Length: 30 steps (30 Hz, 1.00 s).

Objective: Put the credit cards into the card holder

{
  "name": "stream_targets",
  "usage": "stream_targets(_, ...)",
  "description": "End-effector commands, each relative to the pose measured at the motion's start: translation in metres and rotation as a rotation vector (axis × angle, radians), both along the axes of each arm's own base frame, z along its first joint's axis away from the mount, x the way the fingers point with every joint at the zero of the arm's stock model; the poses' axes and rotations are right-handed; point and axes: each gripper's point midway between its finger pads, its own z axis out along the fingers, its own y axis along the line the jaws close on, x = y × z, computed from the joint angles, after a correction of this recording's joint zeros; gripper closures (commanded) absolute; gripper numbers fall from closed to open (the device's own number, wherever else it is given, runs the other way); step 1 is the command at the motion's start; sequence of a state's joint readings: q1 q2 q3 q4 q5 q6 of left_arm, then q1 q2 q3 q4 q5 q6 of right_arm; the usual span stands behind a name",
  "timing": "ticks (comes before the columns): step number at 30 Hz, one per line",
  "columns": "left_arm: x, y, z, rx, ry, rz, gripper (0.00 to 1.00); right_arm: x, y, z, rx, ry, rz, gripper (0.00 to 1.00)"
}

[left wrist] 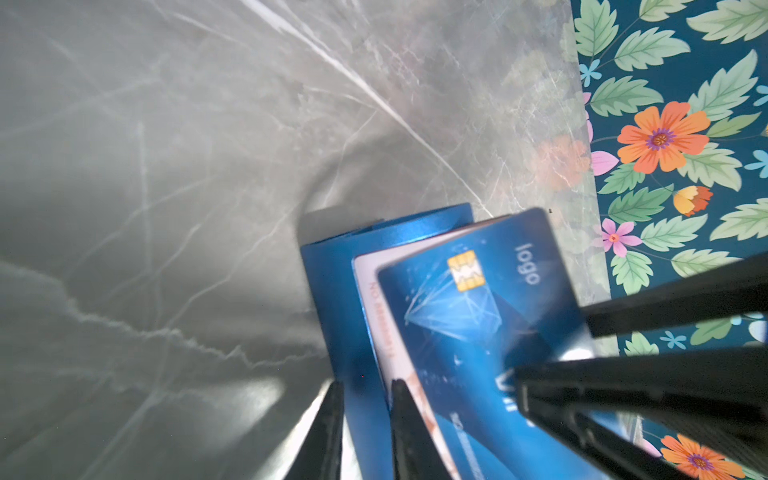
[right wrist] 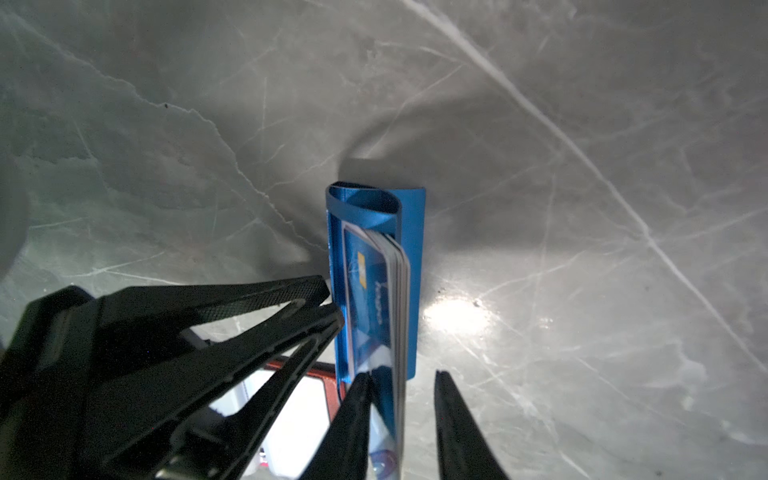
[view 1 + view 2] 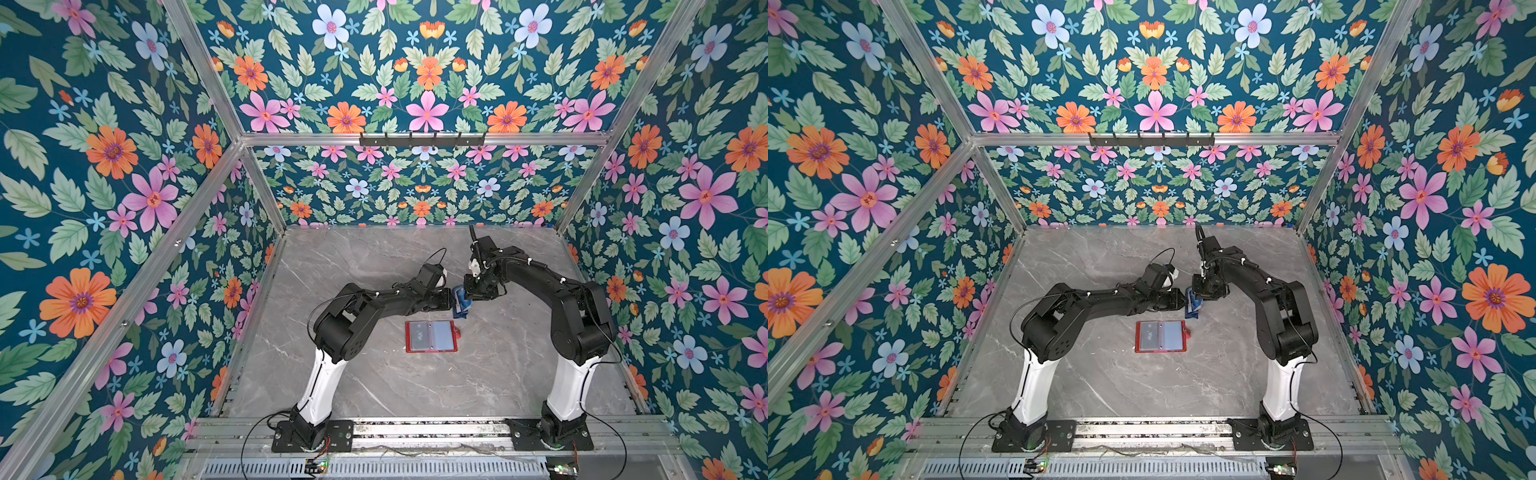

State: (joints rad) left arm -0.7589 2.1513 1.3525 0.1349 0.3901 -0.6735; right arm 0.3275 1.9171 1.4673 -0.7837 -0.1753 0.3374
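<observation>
The red card holder (image 3: pixel 442 336) lies open on the marble table, with a dark VIP card (image 3: pixel 419 336) in its left sleeve. Just behind it a small blue stand (image 3: pixel 460 302) holds the other credit cards upright. A blue chip card (image 1: pixel 478 299) is at the front and a white and red one (image 1: pixel 374 299) is behind it. My left gripper (image 1: pixel 368 411) is shut on the stand's wall (image 1: pixel 340 291). My right gripper (image 2: pixel 401 411) straddles the card stack (image 2: pixel 374 291). One finger touches the blue card and the other stands clear of the stack.
Both arms meet over the stand at mid-table, wrists nearly touching. The holder's red corner (image 2: pixel 328 390) shows under the left gripper's fingers (image 2: pixel 320 291). Floral walls and aluminium frame posts enclose the table on three sides.
</observation>
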Motion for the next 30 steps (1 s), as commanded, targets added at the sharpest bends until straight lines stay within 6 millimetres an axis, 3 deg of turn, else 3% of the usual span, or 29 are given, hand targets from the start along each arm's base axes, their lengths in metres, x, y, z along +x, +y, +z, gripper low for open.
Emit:
stream_targets(1,-0.002,0.008,-0.009,0.044,0.018,0.015,0.78,-0.005,-0.004,0.004,-0.027,0.009,0.010,0.75)
stream_targets(13,-0.002,0.008,-0.010,0.040,0.024,0.014,0.78,-0.007,-0.001,0.013,-0.040,-0.010,0.023,0.81)
stream_targets(21,-0.004,0.006,-0.009,0.032,0.026,0.006,0.78,-0.008,0.003,0.022,-0.023,-0.029,0.024,0.97)
stream_targets(30,-0.001,0.000,0.016,0.003,-0.018,-0.030,0.72,-0.011,0.008,0.046,0.057,-0.109,-0.010,1.00)
